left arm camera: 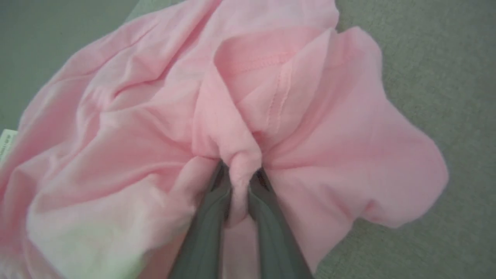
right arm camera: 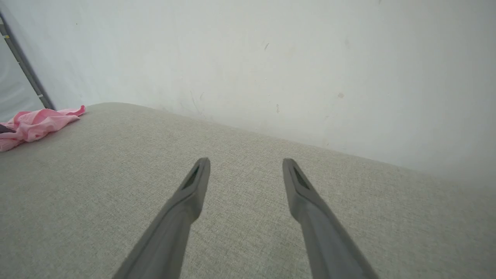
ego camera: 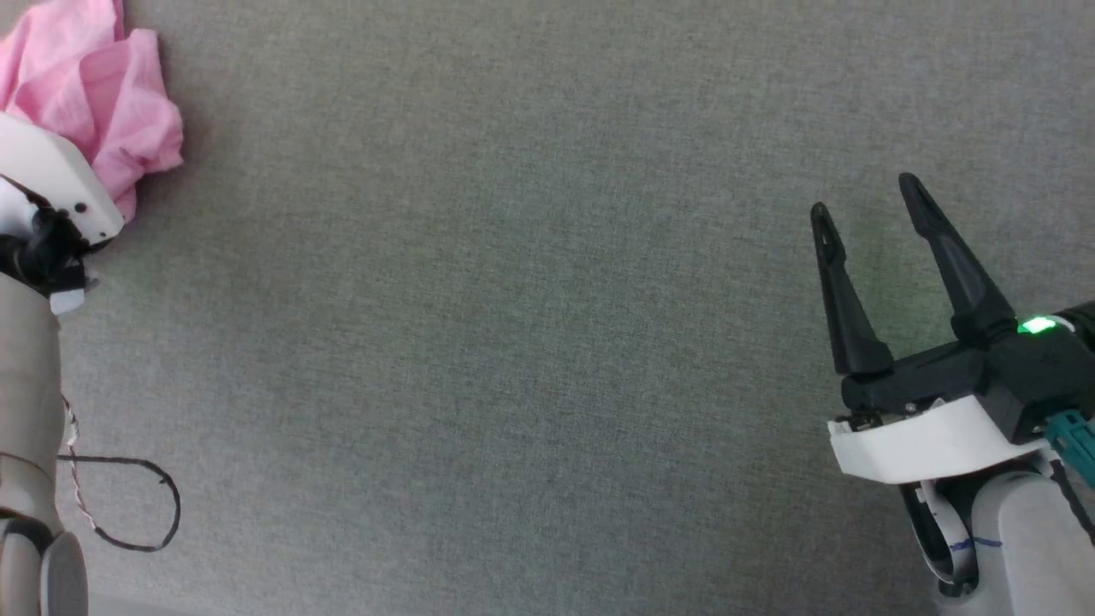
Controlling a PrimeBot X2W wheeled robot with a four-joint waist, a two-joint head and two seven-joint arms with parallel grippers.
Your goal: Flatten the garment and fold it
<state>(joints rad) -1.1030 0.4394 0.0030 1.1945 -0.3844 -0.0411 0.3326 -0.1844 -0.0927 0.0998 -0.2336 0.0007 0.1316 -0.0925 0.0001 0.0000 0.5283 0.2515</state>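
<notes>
The garment (ego camera: 103, 94) is a crumpled light-pink heap at the head view's top left corner, on the grey fabric surface. In the left wrist view the garment (left arm camera: 147, 128) lies bunched, and my left gripper (left arm camera: 240, 176) is shut on a pinched ridge of its cloth near a stitched hem. In the head view the white left wrist covers part of the cloth and hides the fingers. My right gripper (ego camera: 868, 195) stands open at the right, far from the cloth, with nothing between its fingers (right arm camera: 199, 172). The garment (right arm camera: 37, 124) lies far left in the right wrist view.
The grey fabric surface (ego camera: 513, 342) stretches wide between the two arms. A thin black cable loop (ego camera: 128, 505) hangs by the left forearm. A pale wall (right arm camera: 271, 58) rises behind the surface's far edge. A white label (left arm camera: 7, 141) sticks out at the garment's left.
</notes>
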